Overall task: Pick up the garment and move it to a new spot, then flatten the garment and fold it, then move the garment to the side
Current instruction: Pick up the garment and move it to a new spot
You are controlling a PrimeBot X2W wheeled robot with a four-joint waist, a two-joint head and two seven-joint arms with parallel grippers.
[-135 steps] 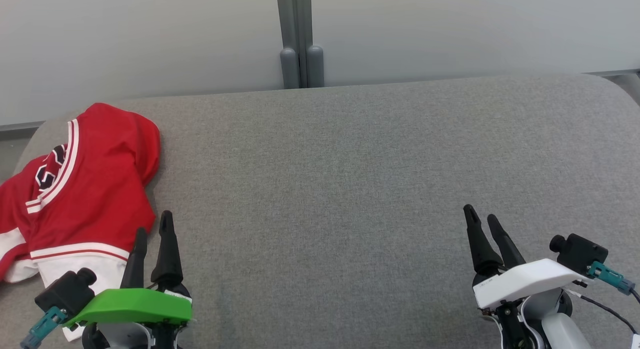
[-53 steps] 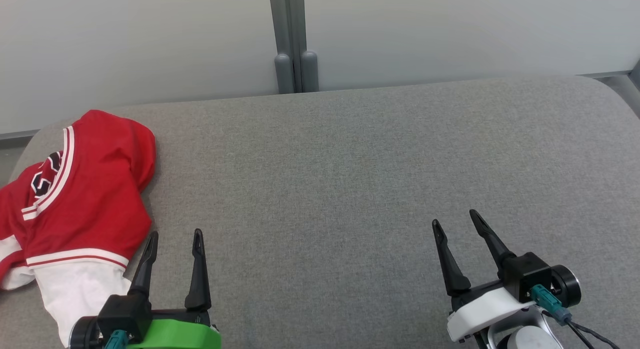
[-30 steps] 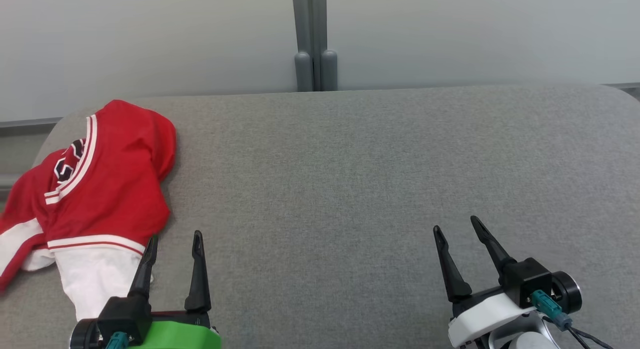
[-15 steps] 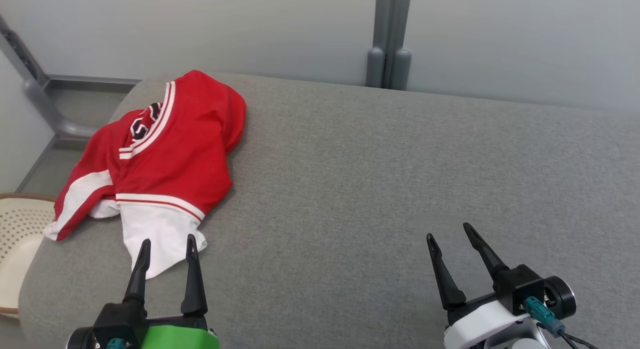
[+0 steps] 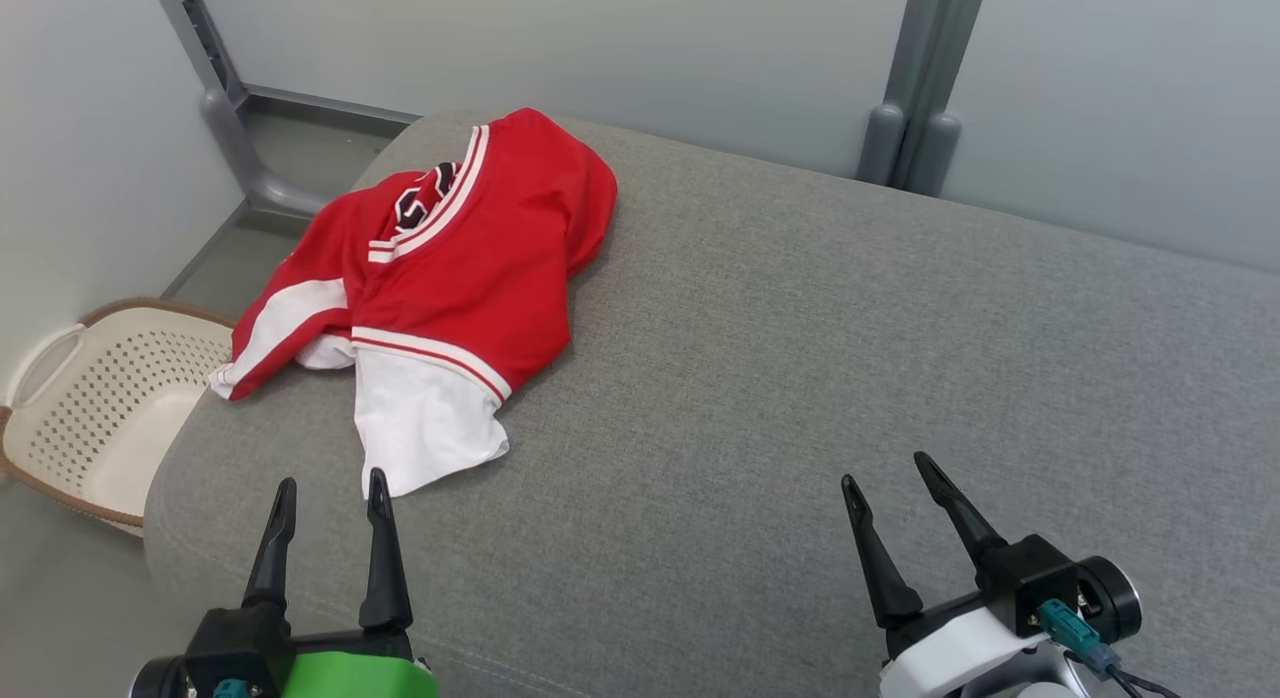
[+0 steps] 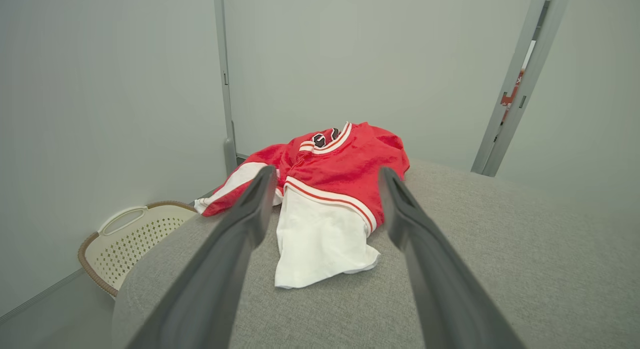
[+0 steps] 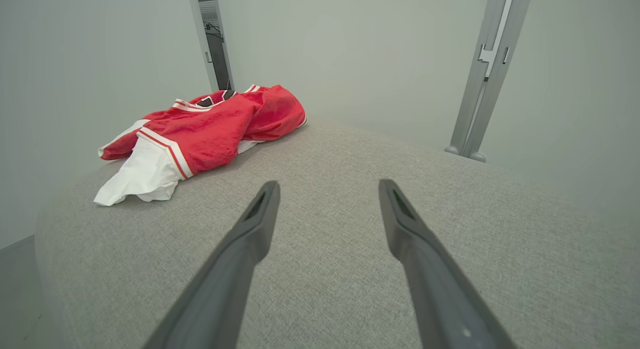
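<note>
Camera has swung toward the robot's left; the garment has not shifted. Left pincer spread, empty, tips just short of the white hem. Right pincer spread, empty, well apart over bare tabletop. Garment lies crumpled at the far-left corner, one sleeve at the edge above the basket. Risk: a shallow pinch on the loose hem slips, or a tug tips the cloth overboard.

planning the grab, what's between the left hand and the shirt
Nothing but a bare strip of grey cushion lies between the left hand and the white hem of the shirt, clearest in the left wrist view.
</note>
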